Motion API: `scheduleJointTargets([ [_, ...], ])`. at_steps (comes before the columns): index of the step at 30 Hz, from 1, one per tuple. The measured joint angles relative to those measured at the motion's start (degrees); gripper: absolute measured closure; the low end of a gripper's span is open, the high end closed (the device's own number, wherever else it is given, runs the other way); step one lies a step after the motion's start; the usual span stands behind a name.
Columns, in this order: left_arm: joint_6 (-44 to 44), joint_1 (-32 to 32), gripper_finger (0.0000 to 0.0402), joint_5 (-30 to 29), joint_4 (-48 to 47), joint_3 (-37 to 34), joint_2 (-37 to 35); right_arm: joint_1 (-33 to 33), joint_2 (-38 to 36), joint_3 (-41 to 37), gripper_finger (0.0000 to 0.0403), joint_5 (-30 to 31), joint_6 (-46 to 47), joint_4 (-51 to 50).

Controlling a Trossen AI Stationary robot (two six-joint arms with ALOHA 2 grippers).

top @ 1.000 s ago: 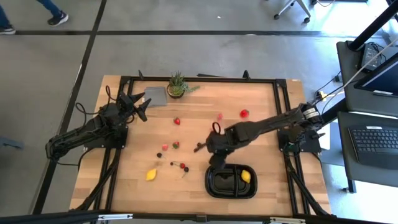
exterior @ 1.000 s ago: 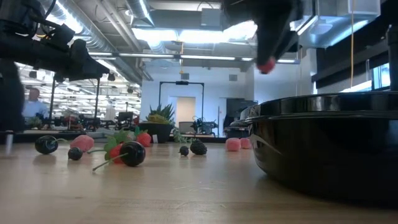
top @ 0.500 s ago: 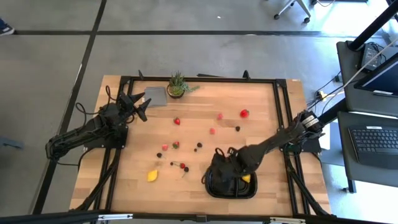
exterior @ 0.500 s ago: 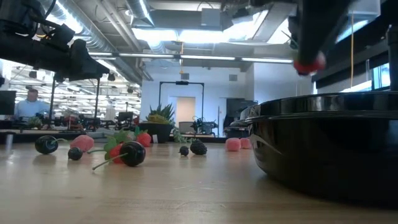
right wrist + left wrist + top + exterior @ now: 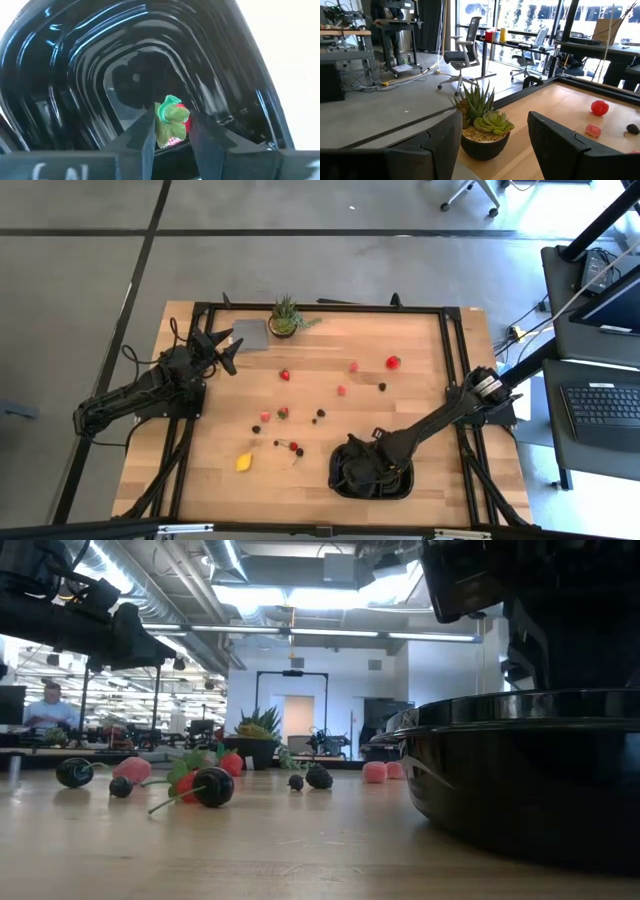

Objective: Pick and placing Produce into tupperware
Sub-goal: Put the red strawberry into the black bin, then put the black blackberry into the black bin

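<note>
Right tool (image 5: 170,130) down inside the tray (image 5: 340,478), near bench edge. Fingers narrowly parted, pinching a strawberry (image 5: 172,121), green cap toward the camera. Berry directly over the glossy tray floor, so coming move judged a simple release: drop path straight down, no sideways travel needed. Contact with floor not resolvable.

Left tool (image 5: 492,145) parked at far-left bench corner, fingers wide apart, nothing held, facing the potted plant (image 5: 484,125). Well away from tray; right arm clearly nearer.

Remaining produce on bench: lemon (image 5: 244,462), cherries (image 5: 292,447), strawberries (image 5: 393,362), pink bits (image 5: 353,366), all left of or beyond the tray.

View differences: high view hides berry and tray contents under right arm; only right wrist view shows the grip. Low view shows tray wall (image 5: 520,780) side-on, interior hidden, plus cherry (image 5: 212,787) in foreground. Person visible beyond bench in low view.
</note>
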Motion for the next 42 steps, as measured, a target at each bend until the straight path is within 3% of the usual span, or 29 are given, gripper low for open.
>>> scheduleJointTargets([
  [5,0.02,0.00,0.0182,0.00,0.00,-0.01,0.00,-0.45,0.00,0.85,0.0276,-0.50,-0.14,0.23],
  [12,0.07,0.00,0.0182,0.02,0.01,-0.01,0.00,-1.72,0.00,4.22,0.0187,-0.52,-2.95,-1.25],
  [16,0.07,0.00,0.0182,0.02,0.01,0.00,0.00,-2.75,0.00,7.29,0.0141,-0.50,-6.80,-5.29],
  [19,0.07,0.00,0.0182,0.02,-0.01,-0.01,0.00,-4.01,0.00,11.51,0.0123,2.00,-8.55,-14.52],
  [23,0.07,0.00,0.0182,0.02,-0.01,0.01,0.00,-6.73,0.00,18.52,0.0117,12.50,-12.25,-27.92],
  [27,0.07,0.00,0.0182,0.02,0.00,0.01,0.00,-10.36,0.00,23.29,0.0116,21.29,-15.69,-33.59],
  [33,0.09,0.00,0.0182,0.02,0.01,0.00,0.00,-18.04,0.00,24.93,0.0116,18.88,-24.24,-33.23],
  [42,0.11,0.00,0.0182,0.02,0.00,-0.01,0.00,-27.77,-0.22,19.09,0.0116,16.36,-31.49,-31.80],
])
